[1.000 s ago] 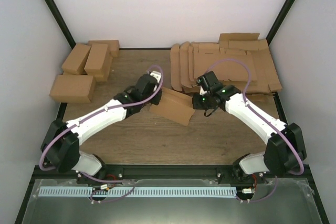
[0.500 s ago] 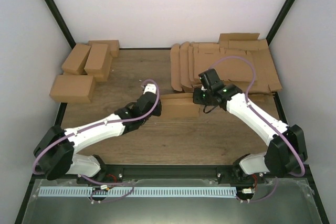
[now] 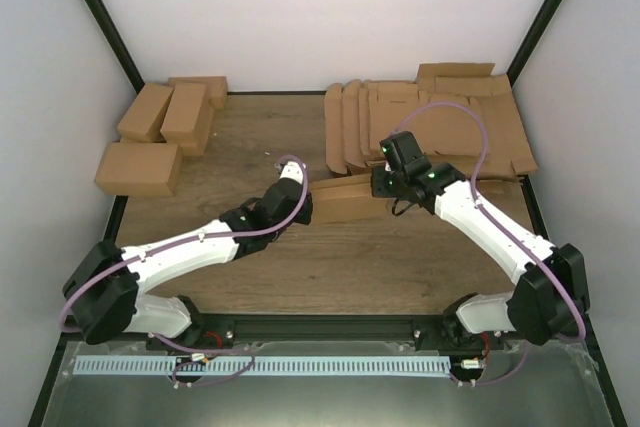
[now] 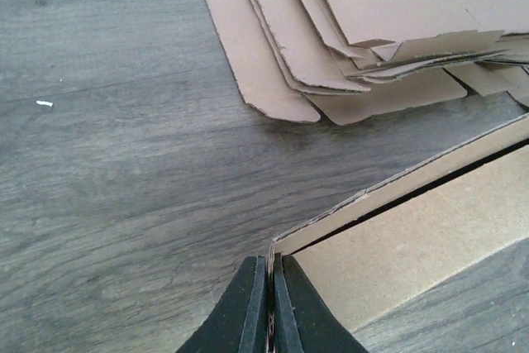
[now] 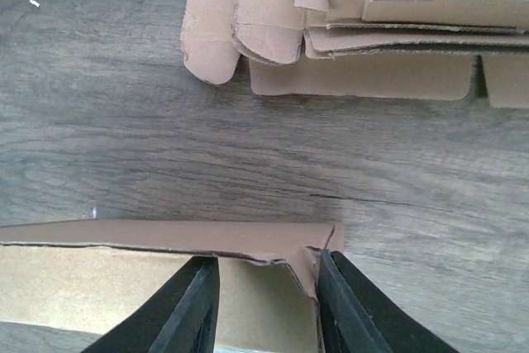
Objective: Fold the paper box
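Observation:
The paper box (image 3: pixel 345 199), a shallow brown carton with its top open, is held above the wood table between both arms. My left gripper (image 3: pixel 303 205) is shut on the thin wall at the box's left end; in the left wrist view that gripper (image 4: pixel 270 260) pinches the cardboard edge of the box (image 4: pixel 413 245). My right gripper (image 3: pixel 380 185) is at the box's right end. In the right wrist view its gripper (image 5: pixel 264 258) stands open, its jaws apart astride the end of the box (image 5: pixel 165 237), with the end flap lying along the right finger (image 5: pixel 335 287).
A fanned stack of flat cardboard blanks (image 3: pixel 430 127) lies at the back right, just beyond the right gripper. Several folded brown cartons (image 3: pixel 160 132) sit at the back left. Black frame posts rise at both back corners.
The box was tilted; now it is held about level, still above the table. My left arm has swung nearer and lower. The right gripper's jaws have opened off the box's end.

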### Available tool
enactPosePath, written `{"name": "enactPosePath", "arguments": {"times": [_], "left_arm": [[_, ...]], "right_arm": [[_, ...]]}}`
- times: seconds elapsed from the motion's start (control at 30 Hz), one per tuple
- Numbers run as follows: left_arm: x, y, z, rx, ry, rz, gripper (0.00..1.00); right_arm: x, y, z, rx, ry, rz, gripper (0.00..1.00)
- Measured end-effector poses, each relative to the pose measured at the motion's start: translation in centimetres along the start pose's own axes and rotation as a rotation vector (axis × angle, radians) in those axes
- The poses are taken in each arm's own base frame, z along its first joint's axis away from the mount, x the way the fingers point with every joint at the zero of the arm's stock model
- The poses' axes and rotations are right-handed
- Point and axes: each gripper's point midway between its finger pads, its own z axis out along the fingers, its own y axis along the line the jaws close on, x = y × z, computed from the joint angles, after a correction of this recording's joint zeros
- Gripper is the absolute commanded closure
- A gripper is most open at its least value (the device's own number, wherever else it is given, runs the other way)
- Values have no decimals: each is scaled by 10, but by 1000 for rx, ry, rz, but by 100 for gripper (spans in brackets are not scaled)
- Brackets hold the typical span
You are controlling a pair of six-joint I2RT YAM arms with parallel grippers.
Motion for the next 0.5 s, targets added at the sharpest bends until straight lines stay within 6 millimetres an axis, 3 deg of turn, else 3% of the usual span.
{"name": "enactPosePath", "arguments": {"times": [0.2, 0.5], "left_arm": [[-3, 0, -4, -3, -12, 46, 96], [-10, 8, -12, -37, -34, 107, 96]], "right_arm": [[0, -7, -4, 32, -7, -33, 58], [20, -18, -6, 14, 30, -51, 68]]}}
